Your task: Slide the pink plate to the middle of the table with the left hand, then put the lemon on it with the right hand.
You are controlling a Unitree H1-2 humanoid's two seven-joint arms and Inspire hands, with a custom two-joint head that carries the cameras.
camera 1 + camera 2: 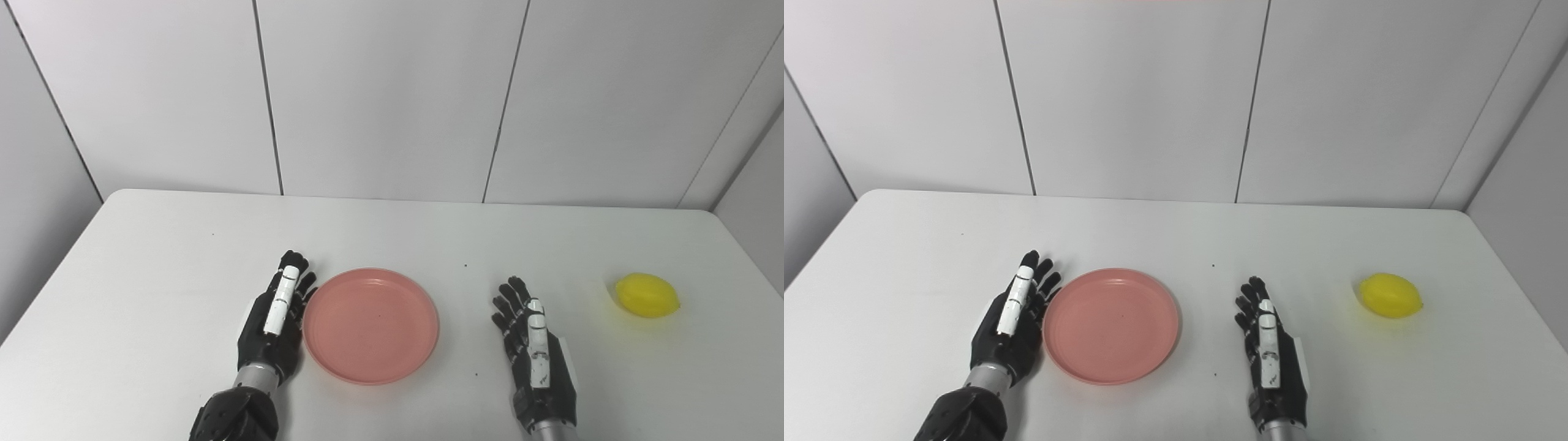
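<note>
A round pink plate (pixel 370 324) lies on the white table (pixel 392 233), a little left of the middle and near the front. My left hand (pixel 275 318) stands edge-on right against the plate's left rim, fingers straight and apart, holding nothing. A yellow lemon (pixel 647 295) rests on the table at the right. My right hand (pixel 533 352) lies between plate and lemon, open and flat-edged, well clear of both. In the right eye view the plate (pixel 1110 324), lemon (pixel 1390 295), left hand (pixel 1013 318) and right hand (pixel 1271 355) appear the same way.
White wall panels (pixel 392 92) close off the back of the table. The table's right edge runs well to the right of the lemon. A few small dark specks dot the tabletop.
</note>
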